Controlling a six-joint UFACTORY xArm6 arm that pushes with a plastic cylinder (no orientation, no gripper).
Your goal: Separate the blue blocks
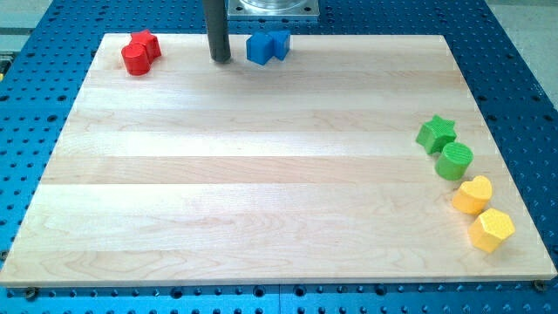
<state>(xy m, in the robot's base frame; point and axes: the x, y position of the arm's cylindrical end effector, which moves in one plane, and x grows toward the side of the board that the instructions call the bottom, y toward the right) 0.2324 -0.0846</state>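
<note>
My tool is a plain dark rod with no jaws to spread or press together; it pinches nothing, and my tip [221,59] rests on the worktop [261,174] near its top edge, left of centre. The worktop is a pale wooden board with long grain bands running left to right, lying on a blue perforated metal base [35,87].

The two blue blocks [267,46] sit touching each other just to the right of my tip, at the top edge; the left one looks rounded and chunky, the right one more angular, though their exact shapes are hard to make out. My tip stands apart from them by a small gap.

Near the top left corner two red blocks [139,53] press together, one star-like, one rounded.

Along the right edge a matte plastic row runs downward: a green star [436,133], a green cylinder [454,161] touching it, then a yellow heart-like block [472,194] and a yellow hexagonal block [492,230] toward the bottom right corner.
</note>
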